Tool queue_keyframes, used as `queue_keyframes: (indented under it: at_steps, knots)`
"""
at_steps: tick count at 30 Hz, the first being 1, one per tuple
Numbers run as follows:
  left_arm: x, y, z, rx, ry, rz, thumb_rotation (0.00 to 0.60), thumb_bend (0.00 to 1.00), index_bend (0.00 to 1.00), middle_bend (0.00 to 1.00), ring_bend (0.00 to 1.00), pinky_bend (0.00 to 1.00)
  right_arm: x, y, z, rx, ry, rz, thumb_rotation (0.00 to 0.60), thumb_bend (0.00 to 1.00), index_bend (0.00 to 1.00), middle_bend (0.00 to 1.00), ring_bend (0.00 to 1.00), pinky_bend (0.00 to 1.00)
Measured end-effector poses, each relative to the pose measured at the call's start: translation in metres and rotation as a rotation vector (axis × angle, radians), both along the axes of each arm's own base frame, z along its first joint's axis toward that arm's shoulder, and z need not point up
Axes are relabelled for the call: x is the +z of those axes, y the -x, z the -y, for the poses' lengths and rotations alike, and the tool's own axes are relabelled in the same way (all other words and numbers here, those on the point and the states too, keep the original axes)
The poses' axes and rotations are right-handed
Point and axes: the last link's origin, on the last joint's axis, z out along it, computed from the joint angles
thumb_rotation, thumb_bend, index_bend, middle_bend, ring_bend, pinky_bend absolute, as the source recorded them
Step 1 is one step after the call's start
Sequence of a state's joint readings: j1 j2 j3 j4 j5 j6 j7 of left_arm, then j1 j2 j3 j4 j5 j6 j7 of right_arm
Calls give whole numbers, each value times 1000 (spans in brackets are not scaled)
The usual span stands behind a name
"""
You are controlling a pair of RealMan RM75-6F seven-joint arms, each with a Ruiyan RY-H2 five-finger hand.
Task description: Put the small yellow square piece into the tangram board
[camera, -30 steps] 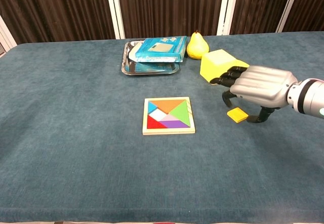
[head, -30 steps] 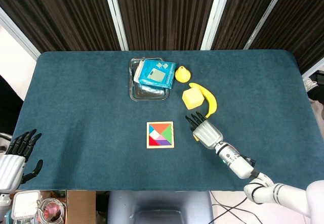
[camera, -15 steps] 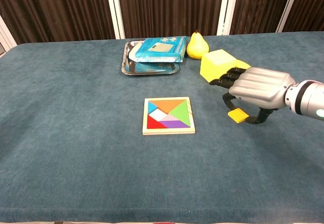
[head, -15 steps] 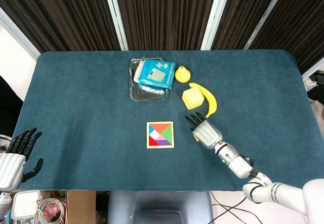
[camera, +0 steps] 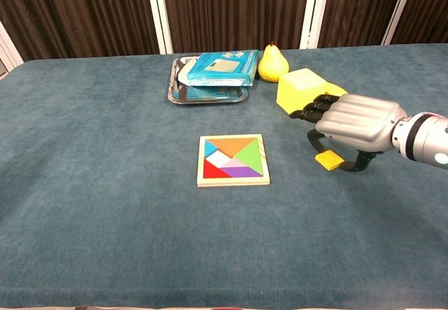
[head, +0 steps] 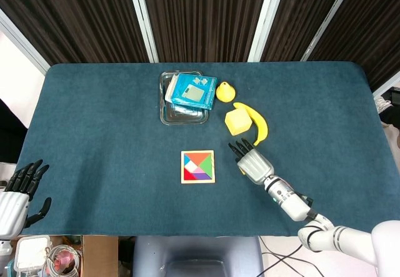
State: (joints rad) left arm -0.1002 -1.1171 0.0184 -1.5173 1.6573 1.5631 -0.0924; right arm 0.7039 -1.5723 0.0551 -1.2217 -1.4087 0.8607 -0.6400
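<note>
Over the last second the right hand [camera: 350,122] has closed a little, and the small yellow square piece [camera: 327,159] under it has stayed about where it was, still short of the tangram board. The left hand [head: 17,192] has stayed still at the table's near left edge.

The yellow square lies to the right of the board, well apart from it, beneath the right hand's curled fingers [camera: 308,113]. The thumb and a finger reach down on either side of the piece, so it looks pinched, though the chest view does not settle whether it is lifted clear of the blue tablecloth [camera: 105,184] or still resting on it. The left hand is spread wide and holds nothing.

The board's one vacant slot shows pale, left of its centre among the coloured pieces. Beyond the board's far right corner stand a yellow block [camera: 302,87], a banana [head: 259,122] and a yellow pear [camera: 273,62]; behind the board a steel tray [camera: 207,94] carries a blue box [camera: 222,66].

The main risk is the grip: a thin flat tile held at its edges could slip or tip and drop short of the board. A tile arriving turned against the slot would ride up on neighbouring pieces, and a low pass could shove the light board.
</note>
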Motion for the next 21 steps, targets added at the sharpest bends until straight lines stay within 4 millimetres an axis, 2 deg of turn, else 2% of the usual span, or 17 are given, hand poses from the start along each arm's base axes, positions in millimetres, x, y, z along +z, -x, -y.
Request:
queue_keyframes:
  at_steps: [6,10,16,21]
  knots:
    - [2,-1,-3,-1,3,2,600,435,0,0,0,125,2,-9,-2,14,8,48,600,480,727,23,0,0]
    - [4,-2,-4,-2,-3,5,600,435,0,0,0,125,5,-24,-6,43,10,102,600,480,731,32,0,0]
    - [6,-2,-4,-2,-5,8,600,435,0,0,0,125,6,-61,-7,103,19,188,600,481,731,35,0,0]
    - [6,0,-1,0,-9,4,600,435,0,0,0,125,-10,-98,-5,158,8,214,600,480,730,35,0,0]
